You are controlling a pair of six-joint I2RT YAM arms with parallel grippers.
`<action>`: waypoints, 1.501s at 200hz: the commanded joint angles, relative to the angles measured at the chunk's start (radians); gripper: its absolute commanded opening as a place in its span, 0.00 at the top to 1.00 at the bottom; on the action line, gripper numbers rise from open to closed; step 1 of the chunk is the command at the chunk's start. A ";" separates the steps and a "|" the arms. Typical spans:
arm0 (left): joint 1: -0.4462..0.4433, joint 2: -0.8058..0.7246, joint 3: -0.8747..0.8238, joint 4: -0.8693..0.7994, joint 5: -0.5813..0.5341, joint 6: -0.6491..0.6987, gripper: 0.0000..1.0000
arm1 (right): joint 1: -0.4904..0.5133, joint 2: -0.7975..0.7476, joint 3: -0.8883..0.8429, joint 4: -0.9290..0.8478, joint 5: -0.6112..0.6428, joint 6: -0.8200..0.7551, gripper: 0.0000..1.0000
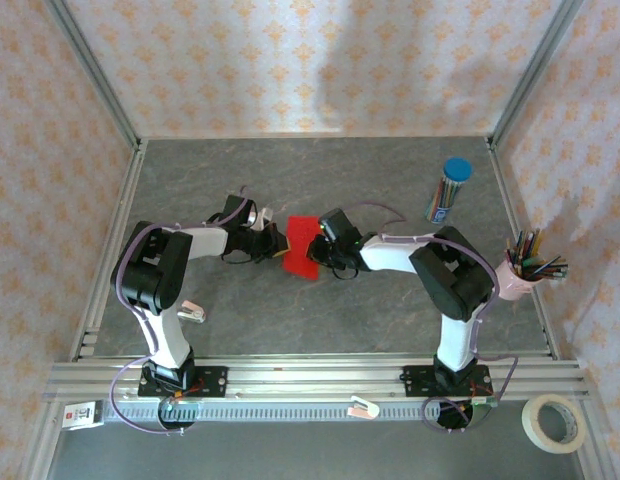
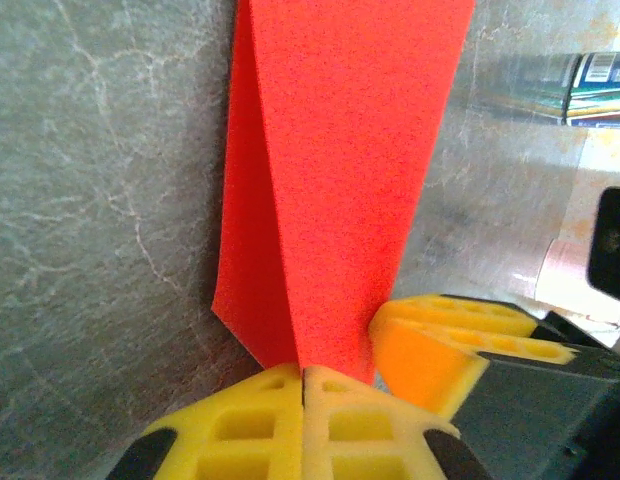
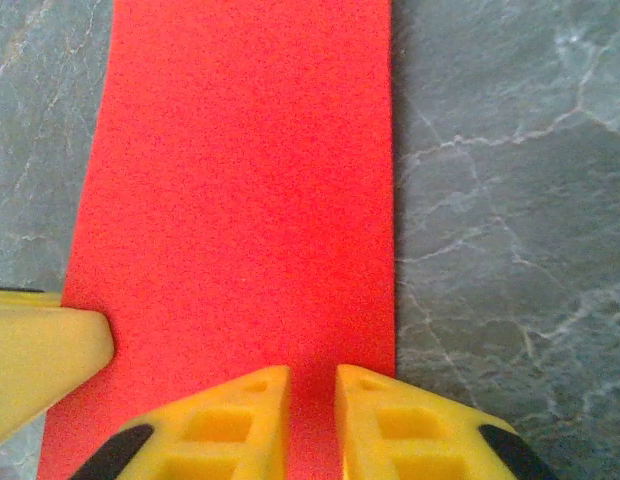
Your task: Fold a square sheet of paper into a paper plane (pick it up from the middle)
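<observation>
The square sheet of paper [image 1: 302, 245] is bright red and folded into a narrower strip, lying at the middle of the table between both grippers. My left gripper [image 1: 278, 243] is shut on its left edge. In the left wrist view the yellow fingertips [image 2: 303, 385] pinch the paper [image 2: 340, 170] where a crease runs up from them. My right gripper [image 1: 321, 246] is at the paper's right side. In the right wrist view its jaws [image 3: 312, 400] stand slightly open, a narrow gap between them, with the red paper [image 3: 240, 180] showing through the gap.
A blue-capped tube of coloured pencils [image 1: 448, 190] stands at the back right, and a pink cup of pencils [image 1: 525, 268] is by the right wall. A tape roll [image 1: 555, 422] lies off the table's front right corner. A small white object [image 1: 193, 312] lies near the left arm.
</observation>
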 commanded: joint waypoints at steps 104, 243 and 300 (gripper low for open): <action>-0.035 -0.175 -0.193 0.302 -0.178 -0.475 1.00 | -0.002 -0.354 -0.134 0.163 0.254 -0.502 0.00; -0.066 -0.168 -0.203 0.295 -0.211 -0.538 1.00 | 0.141 -0.360 -0.329 0.374 0.007 -0.928 0.38; -0.067 -0.166 -0.199 0.284 -0.209 -0.535 1.00 | 0.187 -0.277 -0.285 0.349 0.048 -1.045 0.42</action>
